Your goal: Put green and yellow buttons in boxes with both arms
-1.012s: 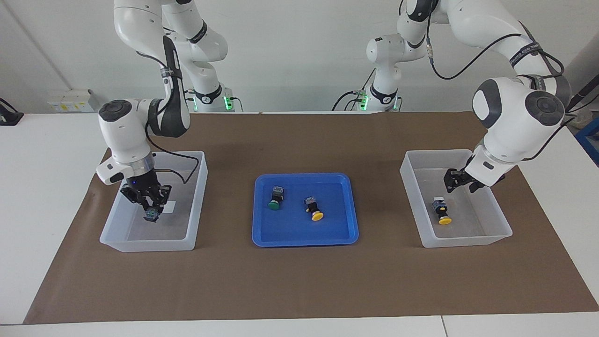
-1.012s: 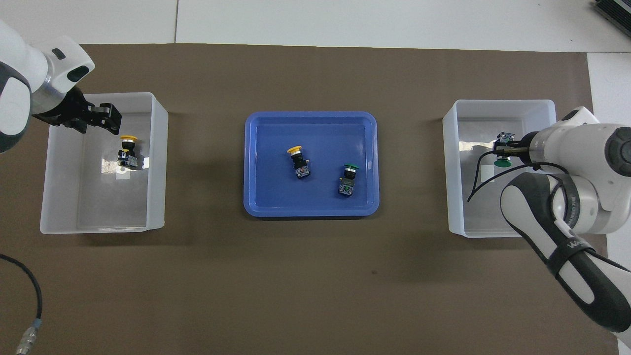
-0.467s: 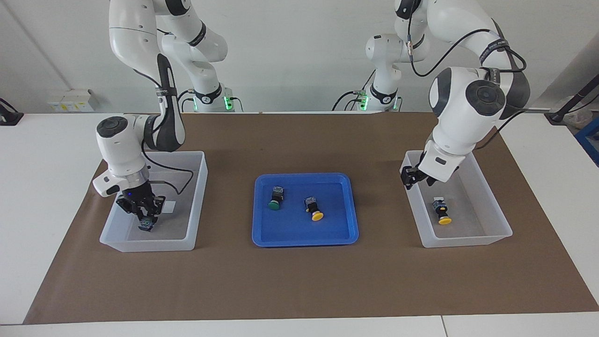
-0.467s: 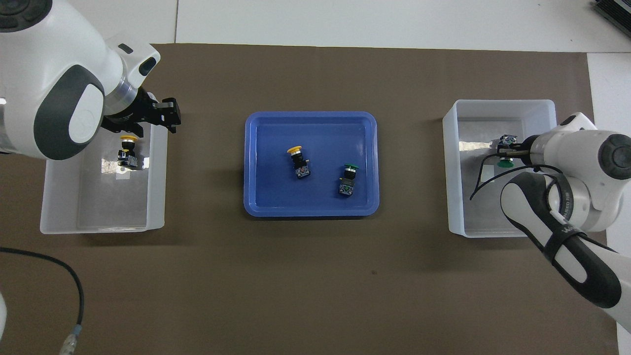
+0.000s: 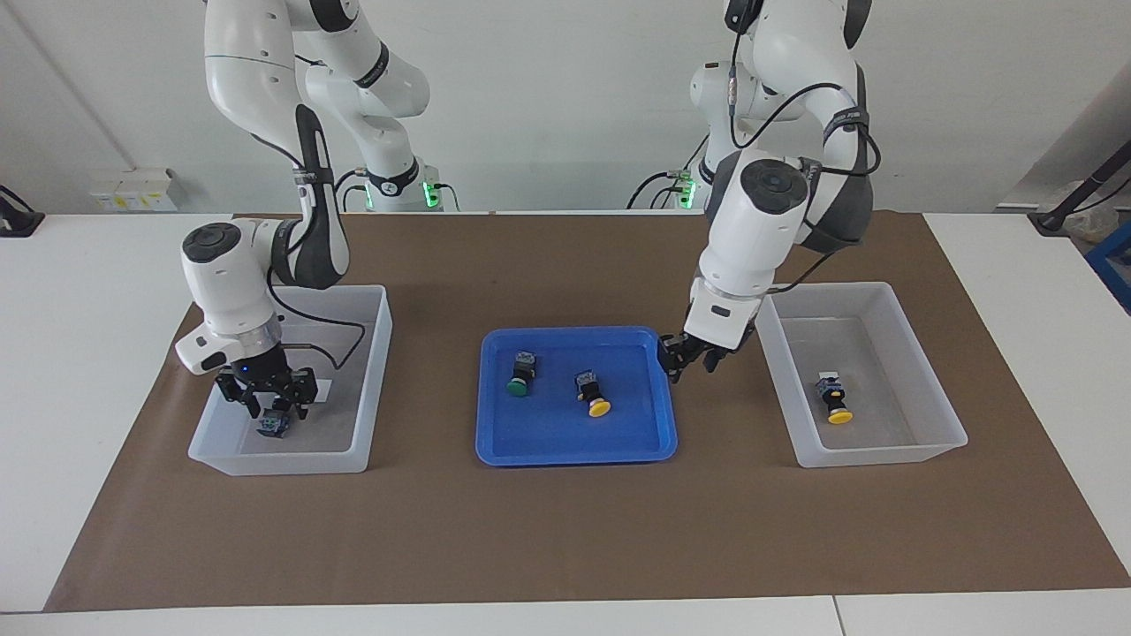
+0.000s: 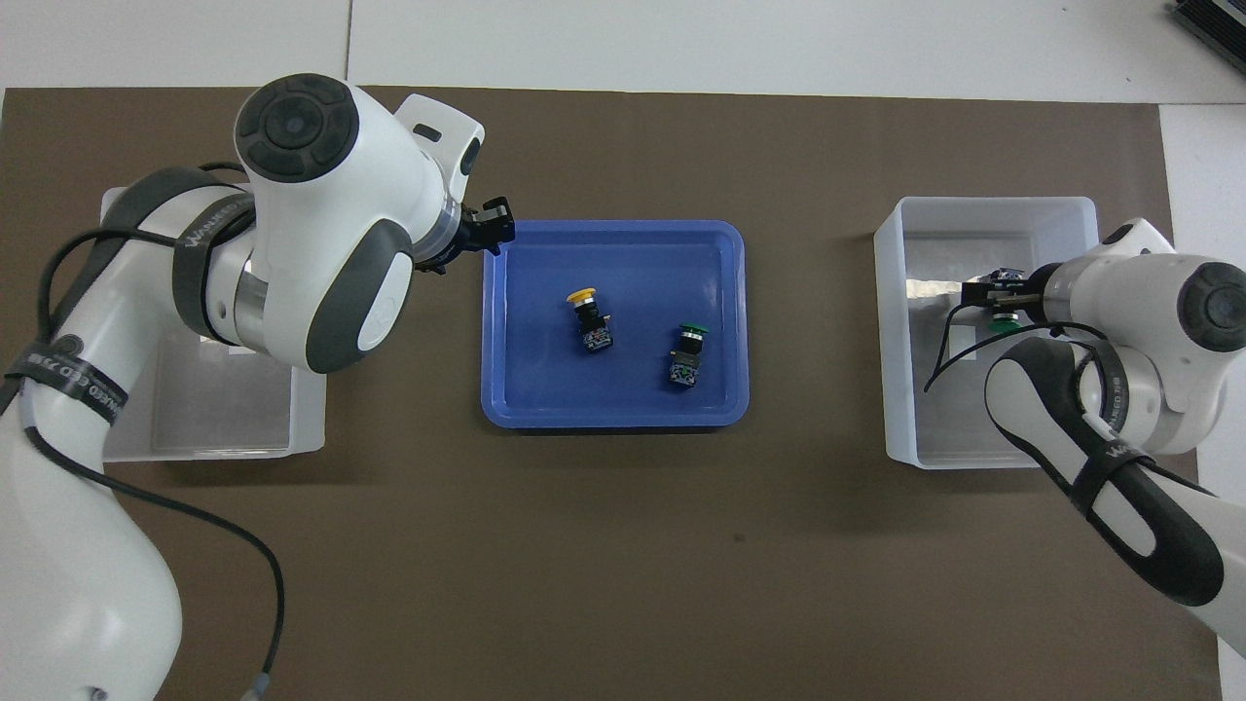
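Brown paper point(image 5: 530, 530) covered your table point(image 5: 88, 353) as the right gripper point(image 5: 265, 395) hung open over a green button point(image 5: 274, 426) lying in its box point(image 5: 375, 353). Your left gripper point(image 5: 687, 364), jaws parted and empty, hovered at the blue tray's point(image 5: 574, 455) edge, a yellow button point(image 5: 594, 395) there its likely next pick.

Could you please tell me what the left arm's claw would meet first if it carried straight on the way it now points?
The left claw hangs tilted down over the blue tray's rim nearest the left arm's end. Going straight on, it would probably meet the tray's rim first, or the floor just inside it, though depth is hard to judge.
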